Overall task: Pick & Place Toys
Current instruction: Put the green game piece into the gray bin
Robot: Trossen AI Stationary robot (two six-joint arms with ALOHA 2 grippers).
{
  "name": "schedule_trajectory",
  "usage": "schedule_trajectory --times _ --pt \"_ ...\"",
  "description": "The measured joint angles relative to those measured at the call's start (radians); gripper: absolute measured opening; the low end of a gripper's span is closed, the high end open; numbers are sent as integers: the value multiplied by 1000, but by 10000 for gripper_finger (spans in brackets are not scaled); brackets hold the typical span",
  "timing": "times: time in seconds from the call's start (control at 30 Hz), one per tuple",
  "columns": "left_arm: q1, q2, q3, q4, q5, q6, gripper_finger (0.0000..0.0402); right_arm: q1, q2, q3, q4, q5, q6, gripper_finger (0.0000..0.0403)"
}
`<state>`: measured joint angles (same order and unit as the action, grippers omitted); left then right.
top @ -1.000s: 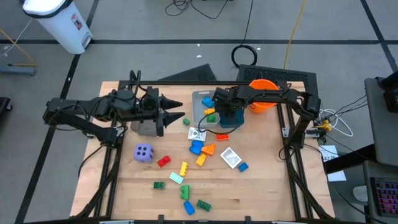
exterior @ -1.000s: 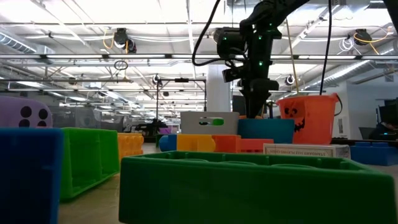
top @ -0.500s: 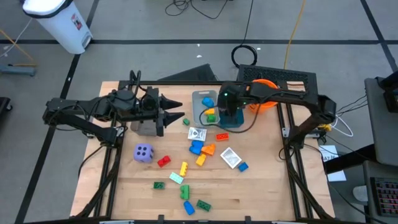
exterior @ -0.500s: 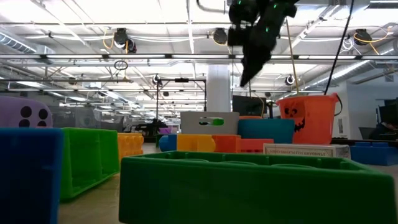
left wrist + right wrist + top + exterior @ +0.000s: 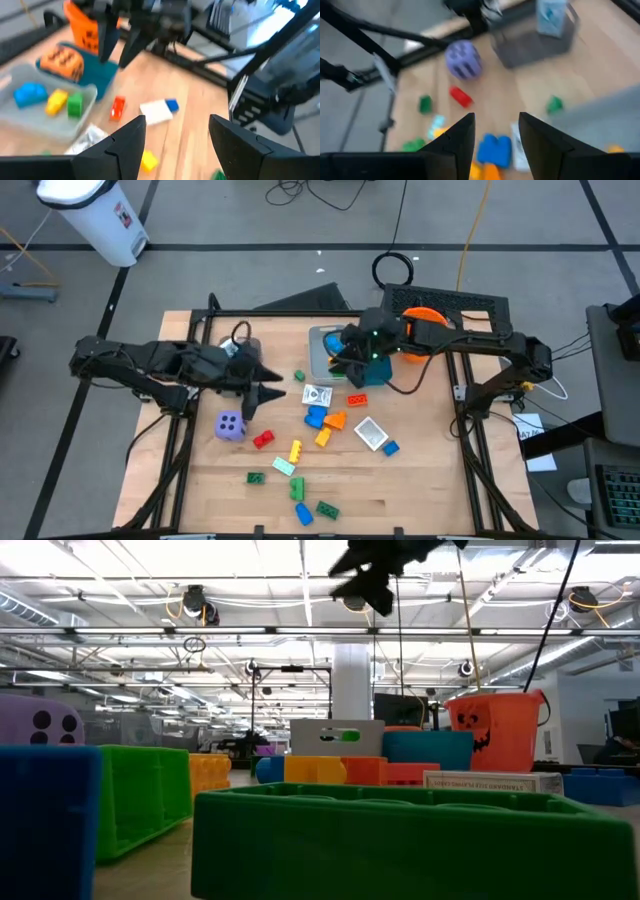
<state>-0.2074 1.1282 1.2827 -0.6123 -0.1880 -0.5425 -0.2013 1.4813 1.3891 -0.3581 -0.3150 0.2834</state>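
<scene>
Both sets of fingers open, holding nothing. Turn left gripper [image 5: 268, 392] downward over the table, right of purple dice [image 5: 231, 426] near bench's left edge.

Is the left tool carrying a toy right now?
No. In the left wrist view the left tool has its fingers spread with only the table and loose bricks showing between them.
</scene>
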Motion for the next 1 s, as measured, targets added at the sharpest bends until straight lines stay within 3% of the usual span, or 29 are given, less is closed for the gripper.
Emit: schedule_trajectory --times 0.17,0.27,0.37,0.47,0.6,0.7,0.83,1.0 --pt "-59 0 0 -108 -3 -45 227 65 13 0 148 3 59 144" --pt "-81 0 0 -185 -4 -35 227 99 11 0 187 76 90 144" --pt "-86 0 0 -281 -33 1 227 129 11 0 178 155 101 144" --pt "-71 6 0 -350 -56 90 227 157 -6 0 178 162 131 144" --pt "-2 46 -1 -373 -33 235 227 185 -5 1 129 167 148 144" --pt "86 83 0 -373 23 336 227 194 -2 0 57 243 122 144" --pt "214 161 0 -358 92 487 227 183 -5 0 -37 346 49 144" --pt "325 255 0 -343 103 708 227 125 -24 1 -53 366 -73 144"
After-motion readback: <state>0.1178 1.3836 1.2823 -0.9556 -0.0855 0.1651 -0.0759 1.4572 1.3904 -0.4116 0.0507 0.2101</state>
